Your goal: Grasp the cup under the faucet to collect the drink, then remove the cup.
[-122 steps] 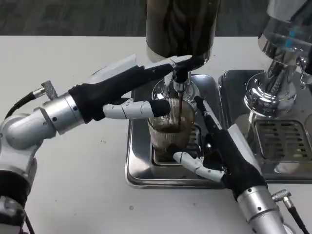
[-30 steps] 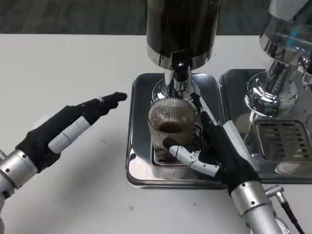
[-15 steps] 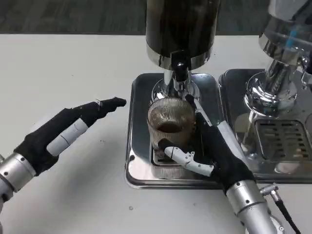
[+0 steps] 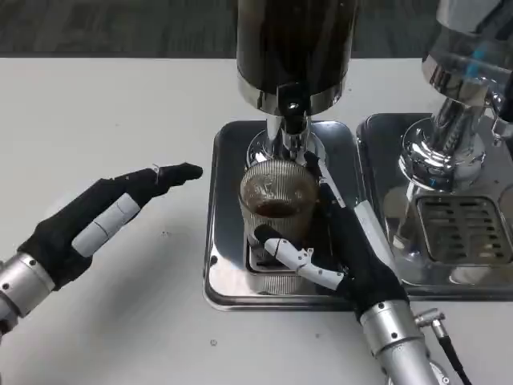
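Note:
A ribbed clear cup (image 4: 276, 204) partly filled with dark drink stands on the steel drip tray (image 4: 228, 277) directly under the faucet (image 4: 291, 128) of the dark dispenser (image 4: 292, 48). My right hand (image 4: 345, 249) wraps the cup from its right side, thumb across the cup's front base and fingers running up behind it. No stream falls from the faucet. My left hand (image 4: 104, 212) hovers over the table to the left of the tray, fingers stretched out flat and holding nothing.
A second dispenser (image 4: 461, 96) with its own drip tray and grate (image 4: 465, 233) stands at the right, close to my right forearm. Bare white tabletop (image 4: 120, 104) lies left and in front of the tray.
The left hand left the faucet lever and dropped back to the left over the table; the pouring stream stopped. The right hand has closed tighter around the cup over the last second.

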